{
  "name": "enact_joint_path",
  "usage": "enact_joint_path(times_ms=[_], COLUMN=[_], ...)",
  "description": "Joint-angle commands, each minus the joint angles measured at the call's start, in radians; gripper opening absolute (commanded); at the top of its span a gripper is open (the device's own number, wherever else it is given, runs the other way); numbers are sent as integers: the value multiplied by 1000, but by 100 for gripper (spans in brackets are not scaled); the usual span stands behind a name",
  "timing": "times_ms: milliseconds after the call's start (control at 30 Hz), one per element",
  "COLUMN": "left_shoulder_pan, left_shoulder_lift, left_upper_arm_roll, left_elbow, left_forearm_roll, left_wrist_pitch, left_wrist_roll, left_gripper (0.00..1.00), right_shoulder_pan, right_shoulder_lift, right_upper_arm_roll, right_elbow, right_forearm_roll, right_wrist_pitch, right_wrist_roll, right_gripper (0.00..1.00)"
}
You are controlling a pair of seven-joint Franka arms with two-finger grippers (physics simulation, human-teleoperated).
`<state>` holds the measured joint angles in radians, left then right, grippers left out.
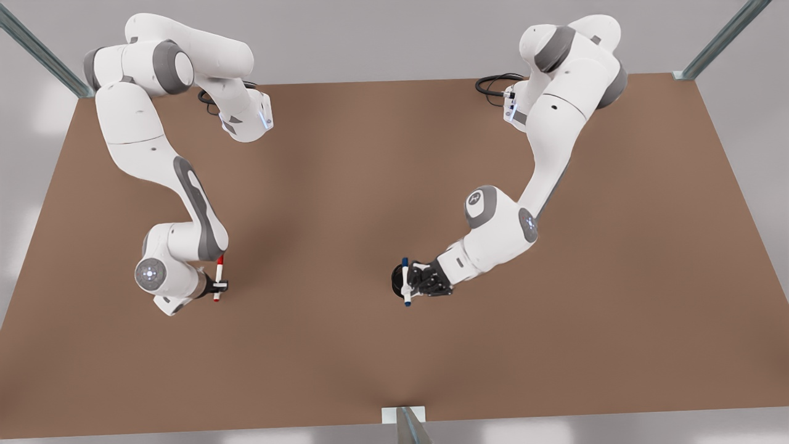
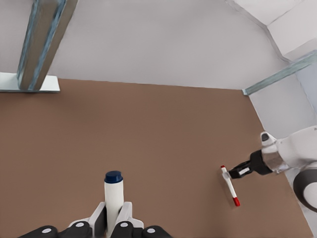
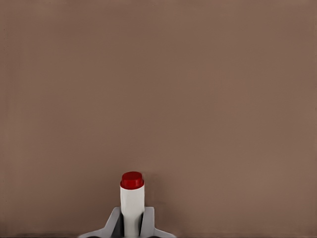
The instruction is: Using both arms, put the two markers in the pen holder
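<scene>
Brown tabletop (image 1: 394, 357) spreads wide under two white arms, with metal frame posts (image 1: 37, 52) at its corners. At the front view's right the left gripper (image 1: 414, 280) is clamped on the blue-capped marker (image 1: 405, 282) right over the black mesh pen holder (image 1: 397, 280), which looks empty as far as I can see; at the front view's left the right gripper (image 1: 219, 286) pinches the red-capped marker (image 1: 218, 279) above bare table, well apart from the holder. From the left wrist, the blue marker (image 2: 113, 198) stands between the fingers (image 2: 126, 215) with the red one (image 2: 230, 185) far off in the other gripper (image 2: 241, 171), while the right wrist shows just its fingers (image 3: 115, 220) closed on the red marker's barrel (image 3: 132, 203).
</scene>
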<state>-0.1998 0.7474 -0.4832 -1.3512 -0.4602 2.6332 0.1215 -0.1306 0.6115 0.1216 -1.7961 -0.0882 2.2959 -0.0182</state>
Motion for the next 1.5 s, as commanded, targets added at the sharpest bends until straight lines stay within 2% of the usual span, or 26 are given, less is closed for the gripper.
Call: enact_joint_path(times_ms=[0, 67, 133, 200, 433, 600, 733, 767, 800, 933, 967, 1000, 1067, 1133, 1167, 1200, 1233, 1267, 1300, 1333, 1367, 1400, 1467], left_shoulder_pan=[-1, -1, -18, -24, -17, -17, -26, -35, -46, -44, -33, 42, 244, 390, 396, 395, 393, 396, 398, 379, 221, 192, 195], left_shoulder_lift=[7, 13, 30, 33, -8, -6, 7, 13, 17, 7, -54, -132, -174, -220, -220, -235, -296, -348, -405, -480, -563, -592, -566], left_upper_arm_roll=[-6, -6, -8, -8, -40, -41, -41, -41, -41, -41, -41, -41, -32, -18, 9, 20, 34, 37, 49, 125, 351, 388, 376], left_elbow=[-8, -28, -65, -78, -266, -287, -286, -287, -289, -298, -302, -295, -195, -129, -2, 67, 67, 67, 67, 61, 17, -9, -2], left_forearm_roll=[-21, -26, -25, -25, -25, -21, -18, -18, -23, -25, -26, -28, -11, 251, 402, 549, 666, 687, 681, 614, 502, 494, 492], left_wrist_pitch=[246, 255, 330, 334, 470, 481, 507, 518, 521, 519, 455, 243, -197, -573, -835, -998, -1045, -1099, -1156, -1180, -1179, -1177, -1179], left_wrist_roll=[535, 544, 547, 552, 573, 604, 624, 624, 621, 615, 590, 546, 480, 210, 75, -9, -62, -120, -149, -161, -157, -155, -161], left_gripper=[21, 21, 21, 22, 22, 31, 31, 38, 100, 100, 100, 100, 100, 100, 100, 100, 100, 100, 100, 100, 100, 100, 100], right_shoulder_pan=[2, 3, 3, 3, -3, 12, 69, 74, 72, 77, 104, 124, 190, 233, 262, 301, 331, 361, 430, 492, 557, 588, 598], right_shoulder_lift=[-28, -70, -70, -78, -105, -104, -104, -104, -104, -104, -104, -104, -104, -102, -99, -90, -64, -7, 34, 67, 93, 106, 137], right_upper_arm_roll=[10, 30, 73, 107, 273, 371, 372, 372, 371, 381, 392, 394, 394, 394, 394, 388, 377, 374, 336, 285, 225, 191, 185], right_elbow=[9, 46, 187, 268, 389, 446, 468, 468, 468, 468, 468, 475, 494, 498, 504, 504, 514, 586, 659, 719, 771, 793, 820], right_forearm_roll=[-4, -5, -5, -5, -1, -7, -10, -8, -8, -8, -31, -31, -33, -36, -36, -39, -67, -88, -128, -130, -131, -130, -130], right_wrist_pitch=[-67, -99, -260, -317, -322, -322, -322, -322, -322, -322, -316, -312, -312, -306, -267, -210, -125, -96, -93, -92, -92, -78, -10], right_wrist_roll=[11, -2, 6, 9, 12, 110, 205, 205, 205, 239, 285, 305, 400, 461, 504, 546, 573, 592, 656, 676, 705, 721, 724], right_gripper=[28, 28, 28, 28, 28, 28, 28, 28, 28, 28, 28, 28, 28, 28, 28, 28, 28, 28, 28, 28, 28, 28, 28])
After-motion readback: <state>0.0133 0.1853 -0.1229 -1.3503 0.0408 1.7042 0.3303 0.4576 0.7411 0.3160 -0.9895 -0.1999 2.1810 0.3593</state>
